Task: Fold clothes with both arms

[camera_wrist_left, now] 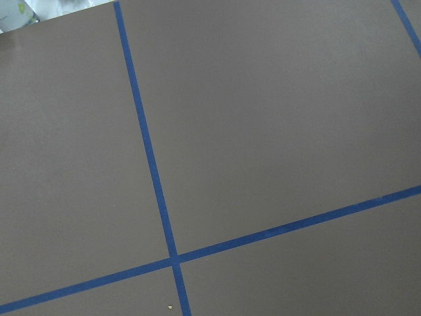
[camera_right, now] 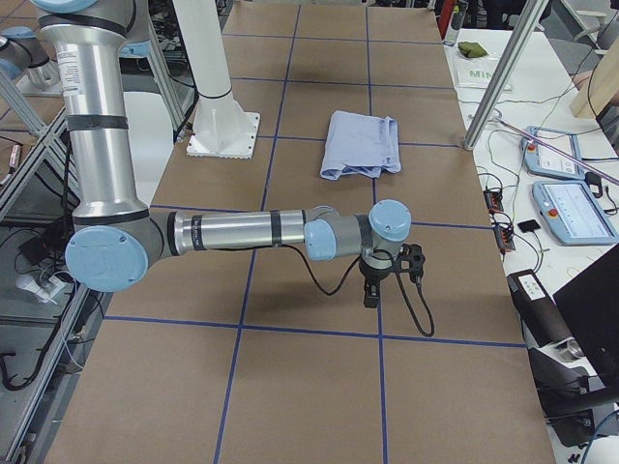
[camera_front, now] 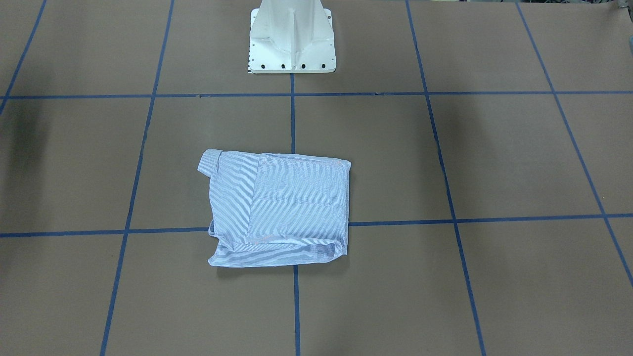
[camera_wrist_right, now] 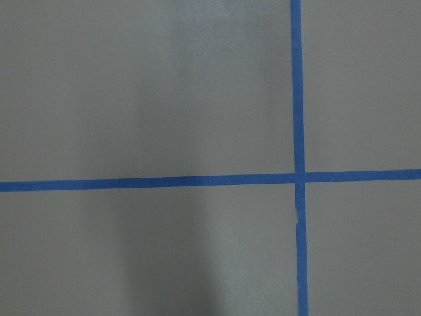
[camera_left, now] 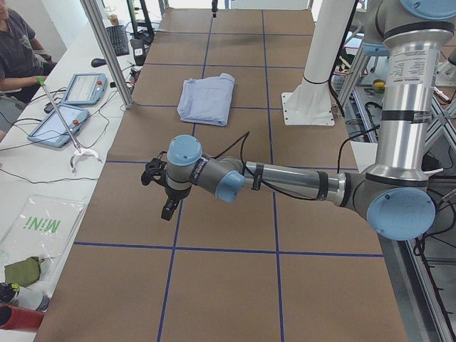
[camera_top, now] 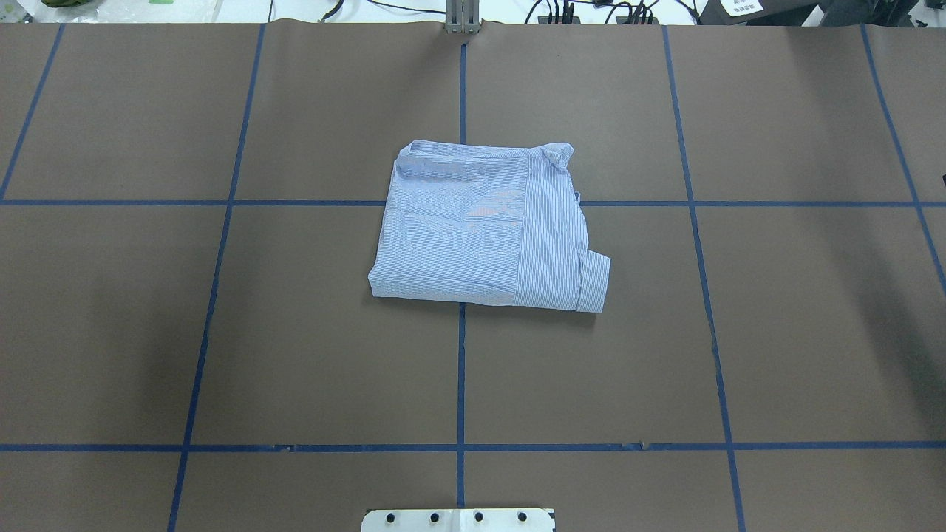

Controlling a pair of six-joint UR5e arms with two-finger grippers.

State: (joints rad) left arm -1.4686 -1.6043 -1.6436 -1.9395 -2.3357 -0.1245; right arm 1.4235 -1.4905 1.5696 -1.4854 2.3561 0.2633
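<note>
At table centre, item one: shirt (camera_front: 279, 210), light blue with fine white stripes, lying folded into a compact, roughly rectangular packet across a crossing of the blue tape lines (camera_front: 292, 118), out in front of the white pedestal (camera_front: 292, 39). Fabric: thin woven cotton by the look of it, soft, layered, edges a little puffed rather than creased flat. One cuff (camera_top: 593, 284) sticks out at the corner nearest the robot on its right side, and the far edge on that side is slightly bunched. Item two: table (camera_front: 494, 163), matt brown sheet, flat, gridded in tape. Item three: left arm (camera_left: 285, 182), grey-silver tube with light blue caps, stretched low over bare table well apart from the shirt; its left gripper (camera_left: 169, 208) points down, and you cannot tell from this side view whether the claw is spread or pressed together. Item four: right arm (camera_right: 232, 232), likewise outstretched at the opposite end; right gripper (camera_right: 370, 290) hangs above the sheet, claw state also not readable. Judged status: folding looks essentially done. If you tidy, pinch only the cuff's top layer, tuck it inward slowly, and steady the packet with the other arm so the soft layers do not slide open.
</note>
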